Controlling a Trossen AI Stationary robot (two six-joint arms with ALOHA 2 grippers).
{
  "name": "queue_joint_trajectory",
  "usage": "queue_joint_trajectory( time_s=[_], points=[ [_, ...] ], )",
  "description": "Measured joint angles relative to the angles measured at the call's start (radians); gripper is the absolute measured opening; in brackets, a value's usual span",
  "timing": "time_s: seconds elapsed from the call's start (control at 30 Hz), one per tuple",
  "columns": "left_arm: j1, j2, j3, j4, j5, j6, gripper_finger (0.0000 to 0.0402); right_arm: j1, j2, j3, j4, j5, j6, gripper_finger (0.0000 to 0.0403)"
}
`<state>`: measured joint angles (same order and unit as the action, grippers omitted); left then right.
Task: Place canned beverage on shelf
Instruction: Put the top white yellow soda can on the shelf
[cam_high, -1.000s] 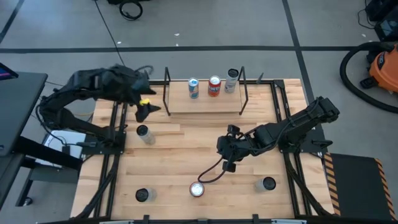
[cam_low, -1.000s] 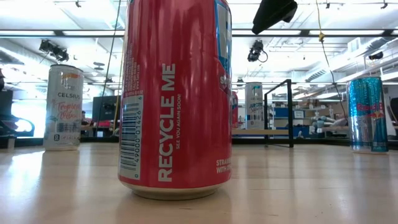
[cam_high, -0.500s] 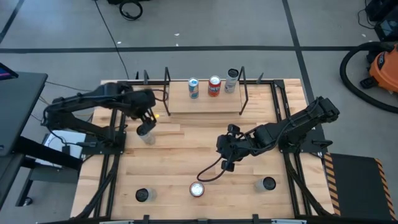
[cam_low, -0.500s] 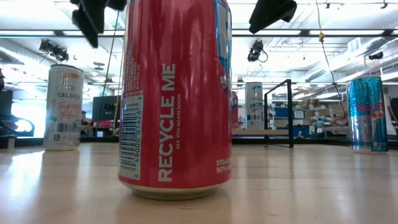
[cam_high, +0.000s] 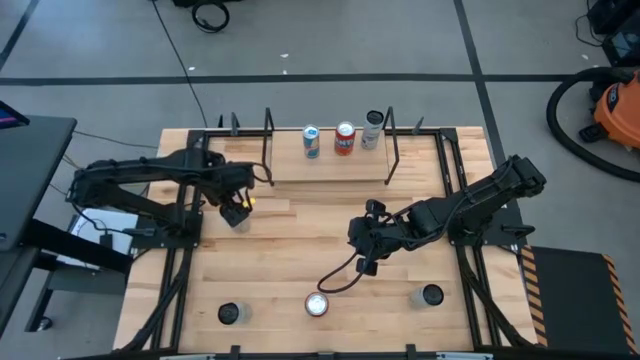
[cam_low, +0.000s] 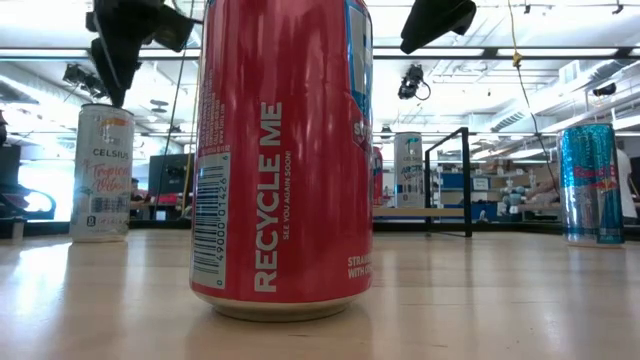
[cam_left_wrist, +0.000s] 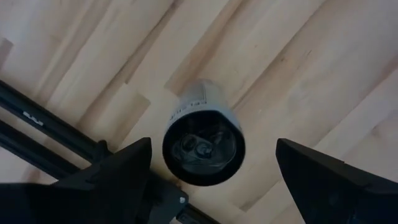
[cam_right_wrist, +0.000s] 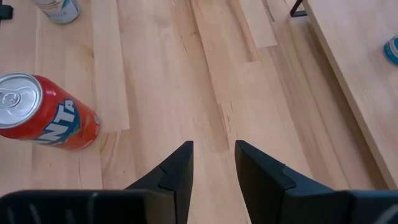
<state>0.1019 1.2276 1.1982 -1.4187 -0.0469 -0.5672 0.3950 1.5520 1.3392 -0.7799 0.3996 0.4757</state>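
The wooden table (cam_high: 300, 250) is lying under both dark arms, its pale planks running lengthwise. At its far edge the shelf (cam_high: 330, 160) is sitting, a low light-wood board between thin black rod uprights, and it is holding three cans in a row: a blue-and-white can (cam_high: 311, 141), a red can (cam_high: 345, 138) and a pale can (cam_high: 373, 130). The left gripper (cam_high: 236, 205) is hovering directly above a white can (cam_high: 235, 218) that is standing upright on the table, on the left side, a little in front of the shelf; in the left wrist view its two dark fingers (cam_left_wrist: 112, 177) are standing wide apart on either side of the can's round dark top (cam_left_wrist: 204, 148), not touching it. The right gripper (cam_high: 366, 255) is waiting above the middle of the table, its fingers (cam_right_wrist: 174, 168) showing a narrow gap and holding nothing, with an orange can (cam_right_wrist: 43, 118) standing close by. Along the near edge three more cans are standing: a red one (cam_high: 316, 305) in the middle, looming large and glossy in the low view, a dark-topped one (cam_high: 230, 314) to the left and another (cam_high: 431, 296) to the right.
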Motion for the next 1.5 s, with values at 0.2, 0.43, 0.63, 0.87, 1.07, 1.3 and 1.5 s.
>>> queue_joint_trajectory(
  time_s=[0.2, 0.43, 0.63, 0.87, 1.07, 1.3, 1.5],
  points=[
    [-0.011, -0.001, -0.063, 0.038, 0.0, -0.006, 0.0346, 0.0, 0.0, 0.0, 0.0, 0.0, 0.0, 0.0126],
    [-0.011, -0.001, -0.138, 0.087, 0.034, -0.024, 0.0346, 0.0, 0.0, 0.0, 0.0, 0.0, 0.0, 0.0126],
    [-0.011, -0.001, -0.182, 0.128, 0.065, -0.018, 0.0346, 0.0, 0.0, 0.0, 0.0, 0.0, 0.0, 0.0126],
    [-0.011, 0.0, -0.193, 0.145, 0.065, -0.002, 0.0342, 0.0, 0.0, 0.0, 0.0, 0.0, 0.0, 0.0126],
    [-0.01, 0.0, -0.193, 0.167, 0.064, 0.011, 0.029, 0.0, 0.0, 0.0, 0.0, 0.002, 0.0, 0.0126],
    [-0.009, -0.001, -0.192, 0.166, 0.065, 0.047, 0.0252, 0.0, 0.0, 0.0, 0.0, 0.002, 0.0, 0.0126],
    [-0.009, 0.001, -0.167, 0.165, 0.065, 0.094, 0.0252, 0.0, 0.0, 0.0, 0.0, 0.003, 0.0, 0.0126]
  ],
)
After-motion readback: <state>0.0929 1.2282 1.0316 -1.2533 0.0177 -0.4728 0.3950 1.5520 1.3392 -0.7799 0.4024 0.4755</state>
